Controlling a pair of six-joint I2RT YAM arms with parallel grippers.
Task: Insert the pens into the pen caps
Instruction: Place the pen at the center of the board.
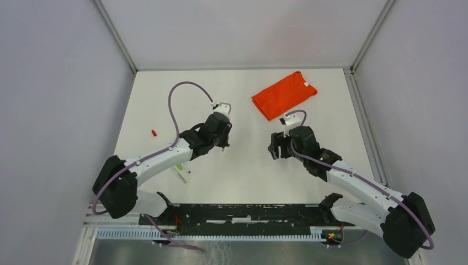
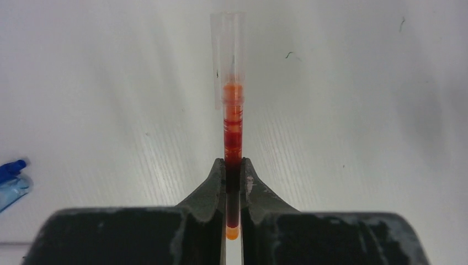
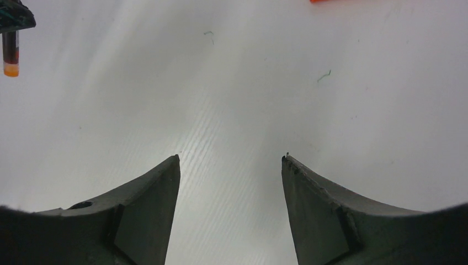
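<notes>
My left gripper (image 1: 223, 141) is shut on a slim red-orange pen (image 2: 233, 127) and holds it above the table. In the left wrist view (image 2: 233, 163) the pen runs straight out from between the jaws. A clear tubular sleeve (image 2: 228, 44) covers its far end. The pen's orange end also shows in the right wrist view (image 3: 10, 55). My right gripper (image 1: 275, 148) is open and empty over bare table (image 3: 230, 158), to the right of the left one. A small red cap (image 1: 154, 133) lies at the left. A green pen (image 1: 181, 169) lies beside the left arm. A blue pen part (image 2: 11, 178) shows at the left edge.
A folded orange shirt (image 1: 284, 94) lies at the back right, beyond my right gripper; its edge shows in the right wrist view (image 3: 320, 1). Grey walls close in the white table (image 1: 243, 176) on three sides. A black rail (image 1: 243, 212) runs along the near edge.
</notes>
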